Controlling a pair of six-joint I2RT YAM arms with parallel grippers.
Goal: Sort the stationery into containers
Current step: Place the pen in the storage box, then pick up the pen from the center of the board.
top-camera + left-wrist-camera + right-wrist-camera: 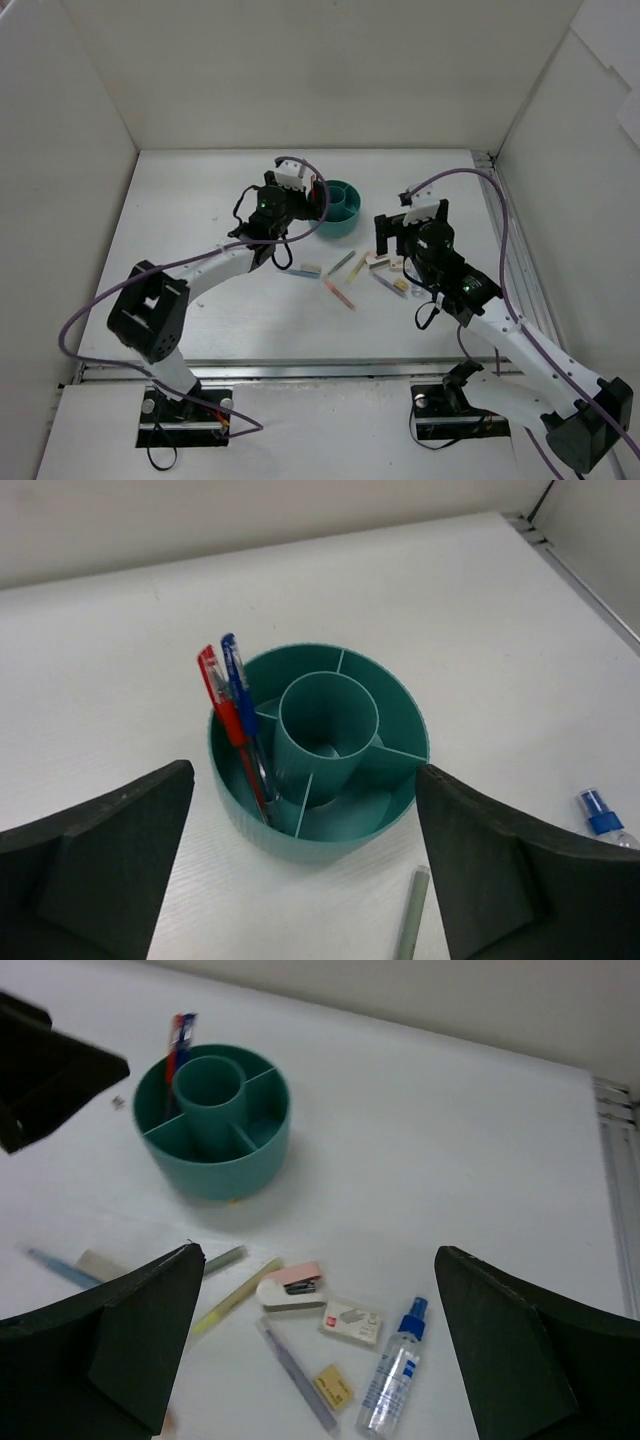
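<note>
The white worktop [200, 210] is boxed in by white panels at the back and on both sides, with a metal rail along its right edge. The teal organizer [340, 208] stands toward the back of it, with bare surface all round and the walls well apart. A red pen [228, 715] and a blue pen [240, 695] lean together in one outer compartment. The left claw [302, 772] hangs just beside the organizer, jaws spread wide and gripping nothing. Nearer the arms lie a green pen [225, 1258], a yellow pen [235, 1295], a clear bottle [395, 1370] with a blue cap and a small eraser [333, 1388]. The right claw [320, 1252] hovers above them, wide open and empty.
</note>
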